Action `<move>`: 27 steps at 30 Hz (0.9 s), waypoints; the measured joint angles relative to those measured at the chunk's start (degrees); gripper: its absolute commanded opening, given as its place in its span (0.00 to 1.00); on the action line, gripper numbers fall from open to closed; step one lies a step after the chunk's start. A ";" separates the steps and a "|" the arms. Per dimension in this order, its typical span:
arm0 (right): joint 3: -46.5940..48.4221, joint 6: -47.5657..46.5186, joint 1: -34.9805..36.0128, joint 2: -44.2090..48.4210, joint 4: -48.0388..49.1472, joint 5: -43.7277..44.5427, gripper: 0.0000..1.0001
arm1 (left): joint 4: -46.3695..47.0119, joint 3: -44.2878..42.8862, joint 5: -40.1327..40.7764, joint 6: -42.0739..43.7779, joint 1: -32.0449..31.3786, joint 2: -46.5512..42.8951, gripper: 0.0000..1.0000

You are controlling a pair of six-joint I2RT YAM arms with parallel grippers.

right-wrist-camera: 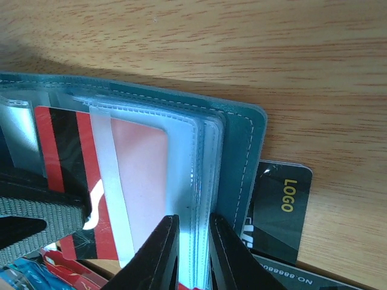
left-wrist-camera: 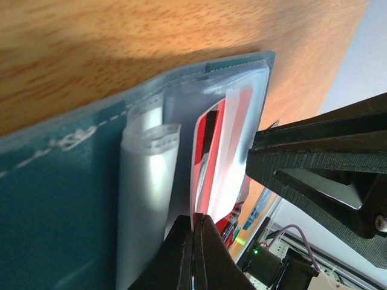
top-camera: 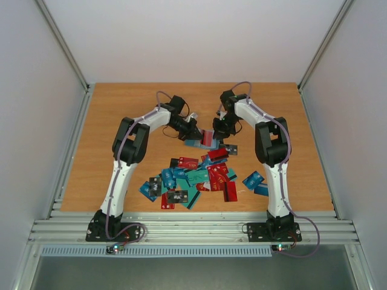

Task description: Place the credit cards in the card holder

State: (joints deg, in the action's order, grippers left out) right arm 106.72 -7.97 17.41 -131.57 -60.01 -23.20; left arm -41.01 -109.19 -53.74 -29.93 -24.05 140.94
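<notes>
Card holder (right-wrist-camera: 242, 139) lies open on the wooden table (right-wrist-camera: 254, 42), just beyond the heap of loose credit cards (top-camera: 193, 181). My left pincer (left-wrist-camera: 193, 238) is pinched tight on a red card (left-wrist-camera: 208, 151) tucked among the clear sleeves (right-wrist-camera: 199, 175). My right pincer (right-wrist-camera: 193, 241) is part open at those sleeves' edge.

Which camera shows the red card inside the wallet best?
Right wrist view: the red card sits face-on behind a clear sleeve, black stripe plain. Left wrist shows it slanted and partly hidden; the top view only a tiny red speck.
</notes>
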 measured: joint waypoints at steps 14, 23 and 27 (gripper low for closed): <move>0.00 0.24 -0.59 0.00 -0.22 -1.14 0.17 | 2.67 0.00 0.20 -1.81 -1.49 0.44 0.03; 0.11 0.20 -1.14 0.00 -0.46 -2.62 0.21 | 2.67 0.13 1.11 -1.49 -1.73 0.52 0.14; 0.52 0.09 -1.46 0.17 -0.92 -3.19 0.22 | 2.69 0.13 1.57 -1.40 -1.86 0.52 0.19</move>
State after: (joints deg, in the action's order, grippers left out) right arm 107.24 -7.88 15.94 -131.39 -60.93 -26.39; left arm -38.33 -109.06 -52.16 -31.33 -25.91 141.47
